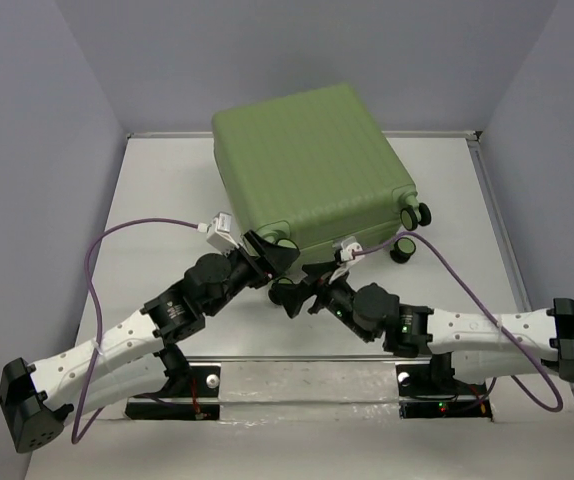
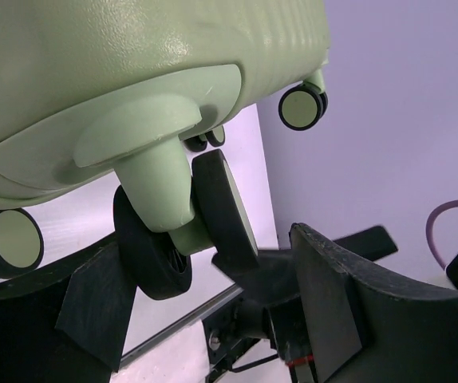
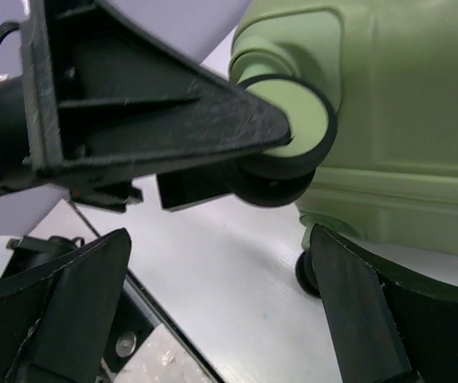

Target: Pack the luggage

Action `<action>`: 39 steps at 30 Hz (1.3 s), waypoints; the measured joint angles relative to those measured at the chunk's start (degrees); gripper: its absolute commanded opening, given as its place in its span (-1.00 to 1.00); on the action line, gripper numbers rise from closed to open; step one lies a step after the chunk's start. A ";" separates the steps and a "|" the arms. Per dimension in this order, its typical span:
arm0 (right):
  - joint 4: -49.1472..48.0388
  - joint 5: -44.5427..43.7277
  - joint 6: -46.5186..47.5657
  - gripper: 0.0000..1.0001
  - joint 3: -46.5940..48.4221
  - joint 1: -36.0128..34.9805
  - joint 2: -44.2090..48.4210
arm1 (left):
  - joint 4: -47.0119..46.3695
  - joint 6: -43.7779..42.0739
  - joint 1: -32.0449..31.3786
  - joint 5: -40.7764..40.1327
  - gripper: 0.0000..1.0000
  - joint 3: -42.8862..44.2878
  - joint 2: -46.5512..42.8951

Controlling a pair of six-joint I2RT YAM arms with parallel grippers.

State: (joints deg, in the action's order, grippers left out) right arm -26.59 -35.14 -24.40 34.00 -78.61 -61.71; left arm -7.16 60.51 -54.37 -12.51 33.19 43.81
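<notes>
The luggage [image 1: 312, 165] is a closed light-green ribbed suitcase lying flat at the middle back of the table, with its black-and-green wheels toward me and to the right. My left gripper [image 1: 270, 255] is open at the near wheel corner. In the left wrist view [image 2: 213, 311] a double caster wheel [image 2: 225, 211] hangs between its spread fingers. My right gripper [image 1: 302, 295] is open and empty just in front of the same corner. In the right wrist view [image 3: 213, 311] it sits high over the table, facing the wheel [image 3: 293, 128] and the left gripper's finger [image 3: 149, 120].
Two more wheels [image 1: 414, 213] stick out at the suitcase's right side. Purple cables [image 1: 102, 260] loop over both arms. Grey walls enclose the white table [image 1: 157, 200] on three sides. A metal rail [image 1: 307, 365] runs along the near edge between the arm bases.
</notes>
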 measured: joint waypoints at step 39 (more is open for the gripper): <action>-31.21 3.34 9.16 -0.75 4.44 9.46 -24.87 | -6.16 7.89 0.46 -4.24 0.98 -8.85 -10.10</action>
State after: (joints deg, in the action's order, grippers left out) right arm -57.80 -31.79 -15.25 38.44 -69.14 -86.59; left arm -13.32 68.40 -53.91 -16.75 24.34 33.71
